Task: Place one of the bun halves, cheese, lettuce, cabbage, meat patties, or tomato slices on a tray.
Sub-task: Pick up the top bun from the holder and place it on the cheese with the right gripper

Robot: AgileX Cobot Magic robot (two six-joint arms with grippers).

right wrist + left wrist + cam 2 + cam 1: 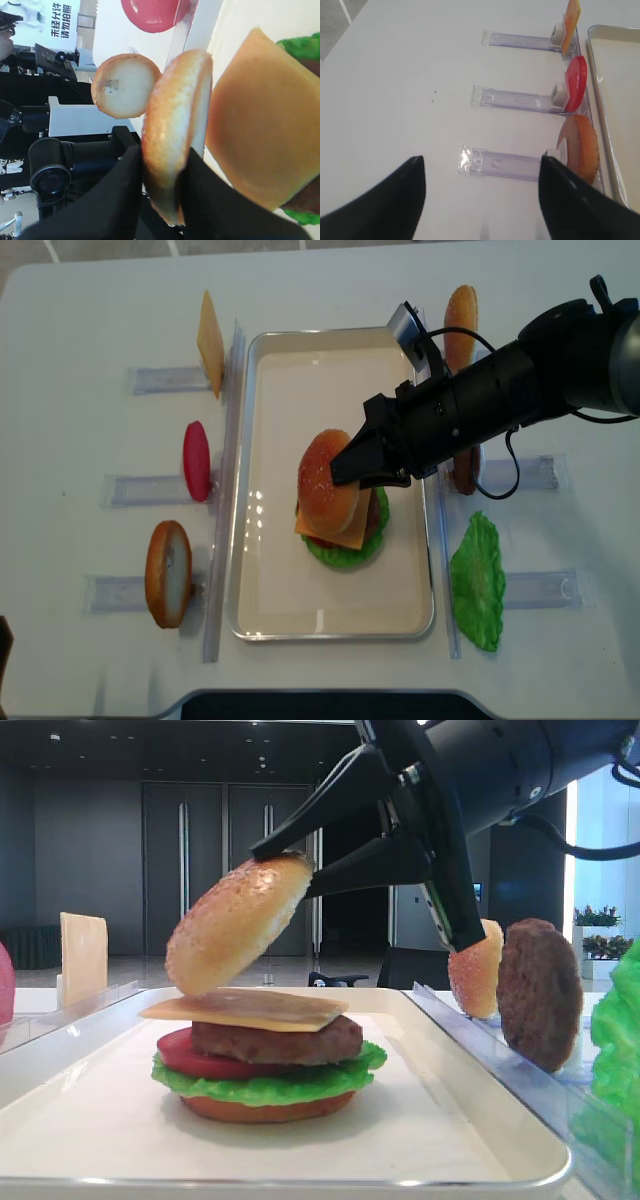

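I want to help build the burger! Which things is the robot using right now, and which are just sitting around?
In use:
- right gripper, shut on the bun top
- cheese topping the burger stack
- white tray

Sitting around:
- spare patty in its rack
- loose lettuce leaf
- tomato slice
- cheese slice
- left gripper, open, holding nothing

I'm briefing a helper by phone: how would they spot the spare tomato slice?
Start at the white tray in the middle of the table. Left of it run three clear racks; the tomato slice stands on edge at the middle one. It is the only red piece there, between the yellow cheese and a tan bun half.
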